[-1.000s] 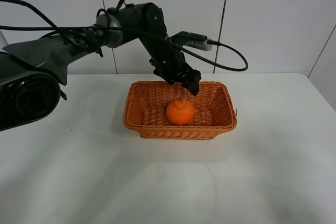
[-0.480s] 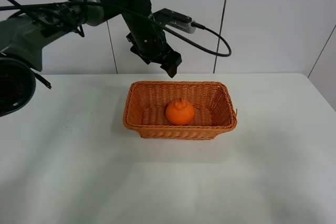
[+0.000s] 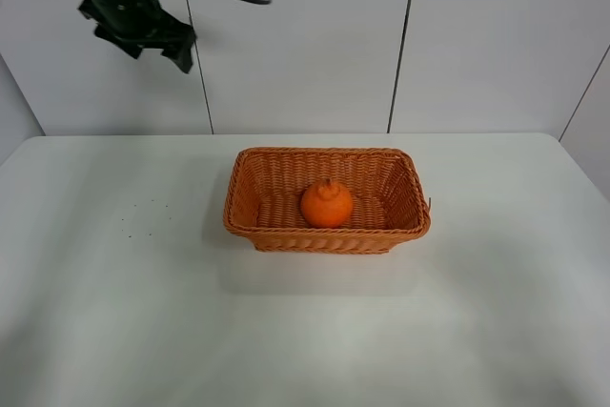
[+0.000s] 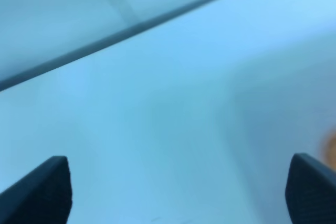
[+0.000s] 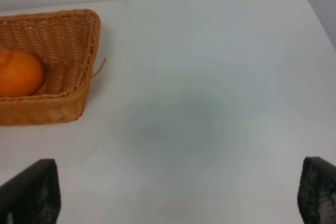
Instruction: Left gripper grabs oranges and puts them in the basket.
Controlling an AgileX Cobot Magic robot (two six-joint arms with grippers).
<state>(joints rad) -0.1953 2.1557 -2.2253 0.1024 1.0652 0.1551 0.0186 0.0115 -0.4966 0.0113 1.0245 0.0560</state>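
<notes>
The orange (image 3: 327, 204) sits inside the wicker basket (image 3: 257, 226) in the middle of the white table, knob up. It also shows in the right wrist view (image 5: 19, 73), in the basket (image 5: 68, 51). My left gripper (image 3: 181, 50) is high at the upper left, far from the basket, open and empty. In the left wrist view its two black fingertips (image 4: 44, 192) stand wide apart over blurred table and wall. My right gripper (image 5: 173, 198) is open and empty, off to the basket's right; it does not show in the exterior high view.
The white table (image 3: 114, 312) spreads around the basket. A panelled white wall (image 3: 477, 45) stands behind it. A few small dark specks (image 3: 143, 216) lie left of the basket.
My left arm has lifted away from over the basket and swung up and far to the left. The orange and basket have not moved.
</notes>
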